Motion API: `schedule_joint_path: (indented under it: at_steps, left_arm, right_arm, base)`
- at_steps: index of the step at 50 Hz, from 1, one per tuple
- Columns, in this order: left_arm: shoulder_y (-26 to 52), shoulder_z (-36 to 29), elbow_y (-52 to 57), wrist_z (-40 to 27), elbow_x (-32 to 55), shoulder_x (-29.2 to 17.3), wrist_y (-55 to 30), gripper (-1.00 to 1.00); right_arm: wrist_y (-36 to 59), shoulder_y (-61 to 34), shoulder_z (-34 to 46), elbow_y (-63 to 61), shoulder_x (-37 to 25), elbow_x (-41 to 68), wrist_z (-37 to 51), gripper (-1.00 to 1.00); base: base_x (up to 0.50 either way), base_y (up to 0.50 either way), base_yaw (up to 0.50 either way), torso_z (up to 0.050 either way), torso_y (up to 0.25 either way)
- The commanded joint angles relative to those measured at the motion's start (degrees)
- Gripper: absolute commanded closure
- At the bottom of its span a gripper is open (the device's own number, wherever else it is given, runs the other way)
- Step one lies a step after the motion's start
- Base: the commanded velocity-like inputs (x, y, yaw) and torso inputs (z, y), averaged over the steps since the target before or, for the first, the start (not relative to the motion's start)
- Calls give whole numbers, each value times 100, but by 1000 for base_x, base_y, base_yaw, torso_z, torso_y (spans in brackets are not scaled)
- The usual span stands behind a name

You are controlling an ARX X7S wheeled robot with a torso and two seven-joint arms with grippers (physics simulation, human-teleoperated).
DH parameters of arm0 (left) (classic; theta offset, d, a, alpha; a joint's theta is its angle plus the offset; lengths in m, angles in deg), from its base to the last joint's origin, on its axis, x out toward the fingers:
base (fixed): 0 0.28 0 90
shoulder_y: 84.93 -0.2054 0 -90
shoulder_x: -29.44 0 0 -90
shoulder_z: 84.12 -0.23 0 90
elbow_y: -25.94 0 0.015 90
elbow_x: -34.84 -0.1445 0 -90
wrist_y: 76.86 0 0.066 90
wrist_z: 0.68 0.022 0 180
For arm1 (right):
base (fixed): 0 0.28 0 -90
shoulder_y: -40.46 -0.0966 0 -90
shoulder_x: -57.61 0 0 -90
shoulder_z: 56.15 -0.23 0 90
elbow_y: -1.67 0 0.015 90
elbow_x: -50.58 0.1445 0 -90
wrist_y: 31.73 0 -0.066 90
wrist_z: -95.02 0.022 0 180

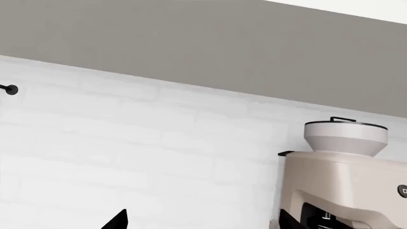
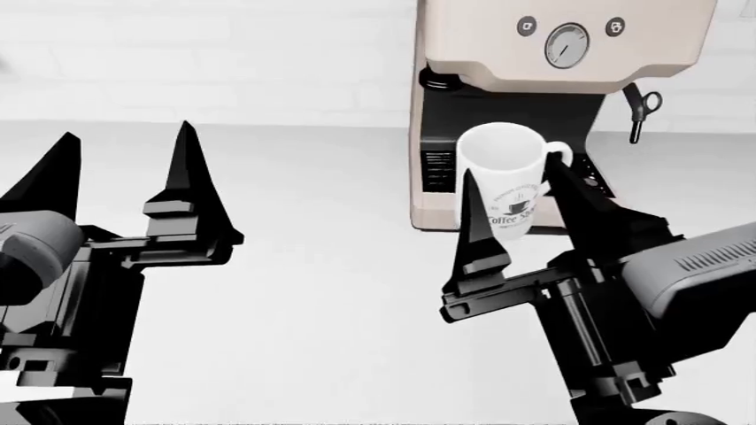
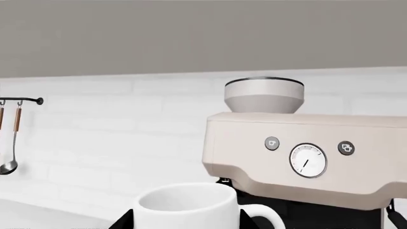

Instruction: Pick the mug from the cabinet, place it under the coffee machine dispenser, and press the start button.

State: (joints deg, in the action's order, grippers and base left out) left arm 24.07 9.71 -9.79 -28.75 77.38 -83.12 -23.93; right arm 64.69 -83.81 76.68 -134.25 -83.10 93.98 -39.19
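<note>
Black left claw empty, fingers spread, above pale worktop. Black right claw clamps small white cylindrical mug, upright, loop handle right, black "Coffee Shop" logo, just before cream-beige espresso machine, round gauge.

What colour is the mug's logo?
Black on the white mug; head view shows it best.

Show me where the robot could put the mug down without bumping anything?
The counter is bare between the left gripper and the right gripper, which holds the mug. More bare counter lies left of the coffee machine. It is crowded at the machine's black recess.
</note>
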Motion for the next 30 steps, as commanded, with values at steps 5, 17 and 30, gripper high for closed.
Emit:
schedule_joint_path:
  at_steps: [5, 17, 30]
  left_arm:
    - [-3, -30, -7, -51, 23, -51, 43, -100]
    - [-4, -31, -2, -94, 65, -95, 75, -100]
    - [-15, -107, -9, -118, 32, -127, 120, -100]
  right_arm:
    - [265, -97, 31, -50, 42, -65, 53, 100]
    - [389, -130, 32, 49, 70, 0, 137, 100]
    - [389, -71, -21, 509, 166, -5, 246, 100]
  base:
    - [0, 0, 0, 0, 0]
    - [0, 0, 0, 0, 0]
    - [0, 0, 0, 0, 0]
